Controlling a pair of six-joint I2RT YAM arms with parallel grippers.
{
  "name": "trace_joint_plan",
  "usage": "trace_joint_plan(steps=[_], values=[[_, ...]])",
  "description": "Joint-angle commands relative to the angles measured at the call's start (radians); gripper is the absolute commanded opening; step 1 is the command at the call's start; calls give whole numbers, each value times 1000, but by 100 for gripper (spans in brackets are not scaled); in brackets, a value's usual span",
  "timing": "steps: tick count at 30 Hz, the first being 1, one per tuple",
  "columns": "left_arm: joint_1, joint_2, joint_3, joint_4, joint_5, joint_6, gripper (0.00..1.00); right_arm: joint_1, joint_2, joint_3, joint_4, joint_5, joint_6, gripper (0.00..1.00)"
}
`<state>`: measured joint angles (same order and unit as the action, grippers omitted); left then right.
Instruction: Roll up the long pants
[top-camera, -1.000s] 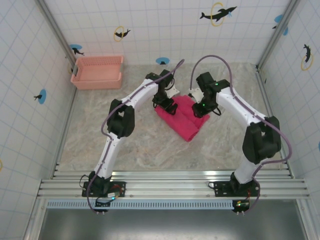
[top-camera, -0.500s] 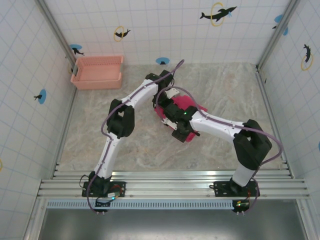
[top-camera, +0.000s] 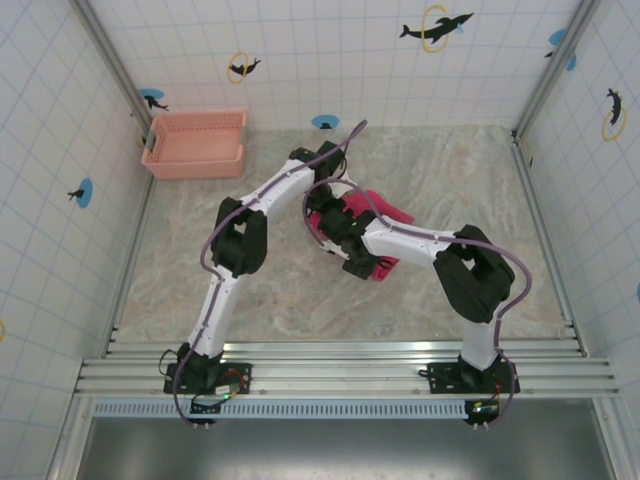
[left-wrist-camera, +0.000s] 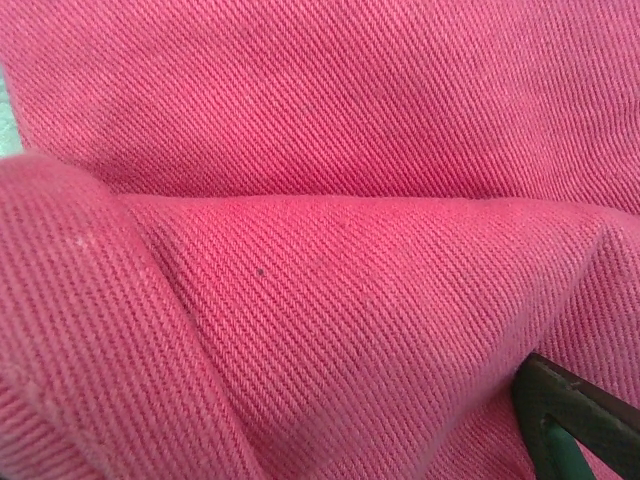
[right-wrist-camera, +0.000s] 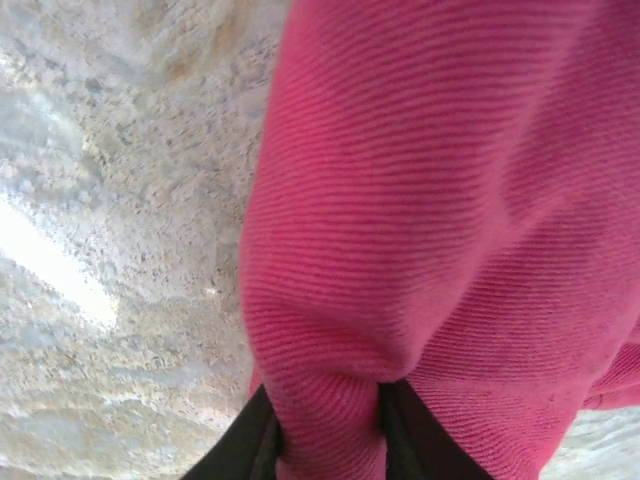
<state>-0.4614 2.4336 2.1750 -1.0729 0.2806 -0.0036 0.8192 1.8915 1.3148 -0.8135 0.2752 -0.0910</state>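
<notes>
my left arm (top-camera: 213, 305) and right arm (top-camera: 410, 241) are smooth white tubes joined by bulky black joints. a thin mauve-grey cable (top-camera: 350, 132) runs along each one. each arm ends in a black base (top-camera: 205, 375). my right gripper (right-wrist-camera: 330, 445) has dark, matte fingers (right-wrist-camera: 238, 455).

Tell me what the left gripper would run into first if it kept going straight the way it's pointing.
The long pants. The left gripper points down at the bundle, and its wrist view shows folds close ahead of its finger, so it would likely press straight into cloth. How near is unclear.
</notes>
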Motion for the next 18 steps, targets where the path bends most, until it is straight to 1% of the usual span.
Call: trace_joint_plan(steps=[1,2,3,5,6,8,9,10,12,15,18], values=[[26,-31,-40,-111,-19,19,98,-64,17,11,6,-176,-38,15],[37,-54,-41,-109,-17,11,97,-82,7,18,-7,-235,-39,13],[49,-87,-44,-106,-20,6,98,-105,0,30,-25,-339,-58,13],[72,-155,-52,-104,-24,2,98,-146,-14,60,-63,-489,-64,11],[83,-183,-55,-104,-36,2,97,-173,-17,78,-84,-620,-75,11],[100,-229,-59,-107,-54,3,98,-218,-15,117,-135,-792,-74,10],[104,-251,-60,-111,-70,3,98,-242,-7,139,-163,-912,-79,10],[105,-267,-63,-114,-78,7,97,-262,1,160,-182,-978,-65,8],[106,-297,-70,-123,-102,13,97,-304,1,166,-159,-1138,-3,8],[105,-325,-83,-131,-95,10,98,-363,17,143,-70,-1327,127,8],[101,-329,-86,-136,-87,-2,97,-395,35,111,-13,-1357,195,9]])
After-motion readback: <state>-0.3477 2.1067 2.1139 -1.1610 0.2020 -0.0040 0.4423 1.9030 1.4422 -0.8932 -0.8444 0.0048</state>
